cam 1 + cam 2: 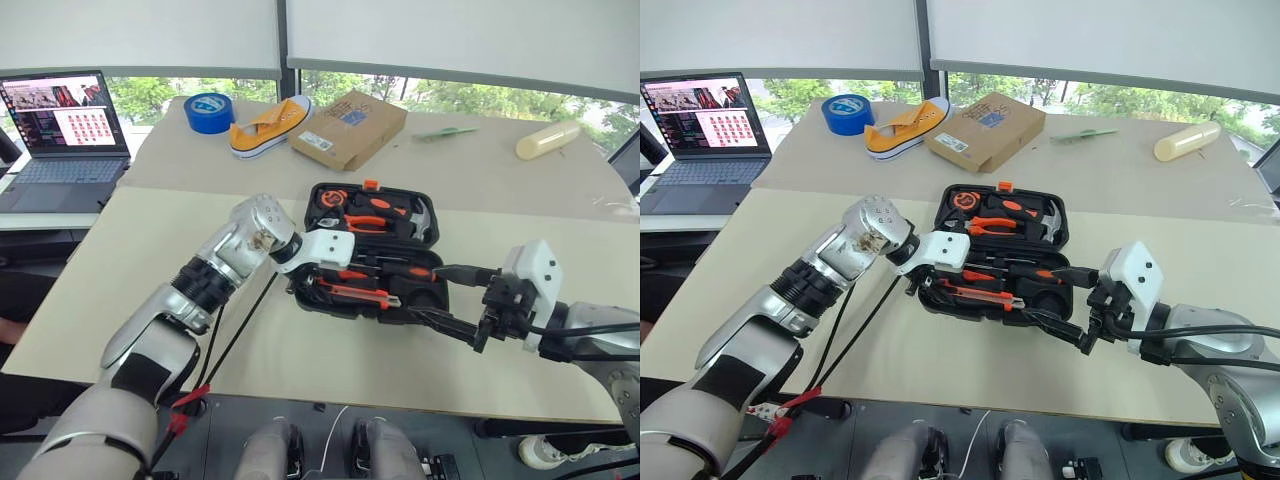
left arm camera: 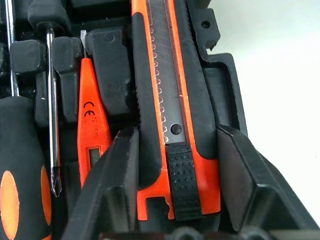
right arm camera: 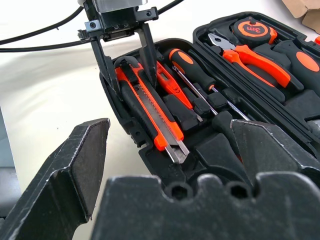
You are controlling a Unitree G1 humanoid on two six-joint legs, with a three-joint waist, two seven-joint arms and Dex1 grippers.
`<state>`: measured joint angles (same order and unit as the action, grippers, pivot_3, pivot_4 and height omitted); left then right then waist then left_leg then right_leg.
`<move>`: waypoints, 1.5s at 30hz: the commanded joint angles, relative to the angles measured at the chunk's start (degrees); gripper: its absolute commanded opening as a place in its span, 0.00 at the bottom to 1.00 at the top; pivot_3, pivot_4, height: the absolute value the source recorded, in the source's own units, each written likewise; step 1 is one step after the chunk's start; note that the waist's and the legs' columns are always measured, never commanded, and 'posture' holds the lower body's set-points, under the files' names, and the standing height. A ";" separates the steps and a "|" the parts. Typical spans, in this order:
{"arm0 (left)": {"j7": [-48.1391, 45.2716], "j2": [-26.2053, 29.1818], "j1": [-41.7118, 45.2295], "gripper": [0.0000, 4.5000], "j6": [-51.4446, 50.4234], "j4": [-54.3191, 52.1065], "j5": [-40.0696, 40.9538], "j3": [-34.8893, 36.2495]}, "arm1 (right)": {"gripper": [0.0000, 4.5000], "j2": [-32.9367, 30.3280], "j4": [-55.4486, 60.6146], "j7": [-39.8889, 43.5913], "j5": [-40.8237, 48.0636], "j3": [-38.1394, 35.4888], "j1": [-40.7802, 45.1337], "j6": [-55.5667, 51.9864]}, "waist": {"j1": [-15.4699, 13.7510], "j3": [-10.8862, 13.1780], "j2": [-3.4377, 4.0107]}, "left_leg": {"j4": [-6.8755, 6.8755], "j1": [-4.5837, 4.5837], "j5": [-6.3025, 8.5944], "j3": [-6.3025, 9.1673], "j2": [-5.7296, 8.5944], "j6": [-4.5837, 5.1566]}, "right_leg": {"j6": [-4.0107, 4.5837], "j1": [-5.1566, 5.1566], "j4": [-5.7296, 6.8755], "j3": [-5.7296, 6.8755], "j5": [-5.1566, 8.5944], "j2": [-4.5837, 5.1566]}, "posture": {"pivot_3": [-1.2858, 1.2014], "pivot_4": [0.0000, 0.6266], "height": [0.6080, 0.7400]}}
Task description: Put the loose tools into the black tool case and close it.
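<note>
Your left gripper (image 3: 125, 55) has its fingers (image 2: 112, 195) straddling the butt end of the utility knife (image 2: 167, 100), one on each flank, with a sliver of slack on both sides, so read them as parted just wider than the handle rather than clamped. The knife lies in its moulded slot along the near edge of the black tool case (image 1: 425, 290), its long axis running straight away from the fingers, blade end farthest out. Beside it sits the thin tester screwdriver (image 2: 90, 120), parallel, then a screwdriver (image 2: 52, 110) shaft. Your right gripper (image 1: 455, 300) hangs at the case's right end, fingers (image 3: 65, 170) spread wide and holding nothing, pointed across the tray toward the left one. The case lies open on the table (image 1: 120, 290), lid back. Judgement: the left arm is on the knife; any retreat should follow the handle's line, back and up.
</note>
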<state>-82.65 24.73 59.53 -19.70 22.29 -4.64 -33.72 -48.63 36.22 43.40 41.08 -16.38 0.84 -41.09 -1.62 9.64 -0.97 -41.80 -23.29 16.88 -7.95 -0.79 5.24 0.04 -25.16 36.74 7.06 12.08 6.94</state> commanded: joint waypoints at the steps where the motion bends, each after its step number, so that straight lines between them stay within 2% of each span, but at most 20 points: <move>1: -2.54 0.03 2.14 0.86 -5.15 -2.33 3.09 3.36 | 1.00 0.30 0.91 -0.23 0.46 -0.53 0.61 0.91 | 0.05 0.00 0.00 | 0.00 0.00 0.00 0.00 0.00 0.00 | 0.00 0.00 0.00 0.00 0.00 0.00 | 0.52 0.24 0.93; 2: -3.29 0.33 2.58 0.95 -6.97 -2.87 4.34 4.53 | 1.00 0.38 0.84 -0.21 0.44 -0.42 0.60 0.95 | 0.12 0.00 0.00 | 0.00 0.00 0.00 0.00 0.00 0.00 | 0.00 -0.01 0.00 0.01 0.00 0.00 | 0.52 0.24 0.93; 3: -3.92 0.70 2.87 0.98 -8.15 -3.10 5.25 5.50 | 1.00 0.44 0.74 -0.16 0.33 -0.27 0.61 1.02 | 0.18 0.00 0.00 | 0.00 -0.03 0.00 -0.01 0.00 0.00 | 0.00 -0.03 0.01 0.01 0.00 -0.02 | 0.52 0.24 0.93; 6: -4.49 2.62 2.22 0.86 -7.10 -2.57 5.69 6.91 | 1.00 0.62 0.33 0.01 -0.03 0.19 0.62 1.29 | 0.29 0.00 0.00 | 0.00 -0.03 0.00 -0.01 0.00 0.00 | -0.01 -0.04 0.02 0.01 0.01 -0.02 | 0.52 0.24 0.93; 11: -3.09 3.53 0.35 0.45 -4.42 -2.56 5.34 7.58 | 1.00 0.55 -0.31 0.59 -0.33 0.68 1.02 1.47 | 0.33 0.00 0.00 | 0.00 -0.01 0.00 -0.01 0.00 0.00 | -0.01 -0.03 0.03 0.01 0.01 0.00 | 0.52 0.24 0.93; 13: -2.61 3.48 -0.14 0.31 -3.52 -2.66 5.02 7.54 | 1.00 0.45 -0.77 0.83 -0.46 0.85 1.40 1.55 | 0.25 0.00 0.00 | -0.02 -0.01 0.00 -0.01 0.00 0.00 | -0.01 -0.01 0.02 0.02 0.01 0.00 | 0.52 0.24 0.93; 14: -2.37 3.45 -0.44 0.20 -3.02 -2.72 4.86 7.47 | 1.00 0.39 -1.01 0.89 -0.49 0.97 1.74 1.51 | 0.25 0.00 0.00 | -0.03 -0.02 0.00 -0.02 0.01 0.00 | -0.01 -0.01 0.03 0.02 0.00 0.00 | 0.52 0.24 0.93; 16: -2.17 3.26 -0.92 0.05 -2.40 -2.82 4.80 7.31 | 1.00 0.25 -1.42 1.09 -0.57 1.20 2.22 1.54 | 0.28 0.00 0.00 | -0.03 -0.01 0.00 -0.02 0.01 0.00 | -0.01 -0.01 0.02 0.02 0.00 0.00 | 0.52 0.24 0.93; 17: -2.16 3.17 -1.02 0.01 -2.30 -2.83 4.81 7.26 | 1.00 0.21 -1.53 1.18 -0.59 1.26 2.32 1.58 | 0.28 0.00 0.00 | -0.03 0.00 0.00 -0.03 0.00 0.00 | -0.01 -0.01 0.03 0.01 0.00 -0.01 | 0.52 0.24 0.93; 38: 2.01 -0.42 -4.14 0.01 10.18 5.22 -3.99 1.56 | 1.00 0.90 -1.46 0.86 -1.11 0.79 1.54 0.88 | -0.51 -0.05 0.01 | -0.08 0.10 0.04 -0.03 0.02 0.07 | -0.02 0.12 0.02 0.01 -0.01 0.04 | 0.52 0.24 0.93; 42: 2.84 -1.47 -3.65 0.01 10.22 5.65 -2.98 3.23 | 1.00 0.95 -1.68 0.57 -1.31 0.67 1.46 0.91 | -0.56 -0.08 0.01 | -0.08 0.10 0.04 -0.03 0.02 0.07 | -0.02 0.13 0.02 0.02 -0.02 0.05 | 0.52 0.24 0.93; 45: 2.61 -1.89 -3.16 0.01 8.76 4.24 1.04 7.58 | 1.00 0.55 -1.81 0.49 -1.51 -0.28 0.74 1.00 | -0.59 -0.08 0.01 | -0.10 0.09 0.06 -0.02 0.02 0.11 | -0.02 0.14 0.02 0.02 -0.02 0.07 | 0.52 0.24 0.93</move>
<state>-79.78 23.38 56.90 -10.21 27.16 -6.23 -28.34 -47.76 33.62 44.16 39.53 -14.29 1.90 -40.99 -2.21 9.56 -0.97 -41.90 -23.21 16.94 -7.97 -0.77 5.36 0.01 -25.04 36.76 7.09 12.06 7.01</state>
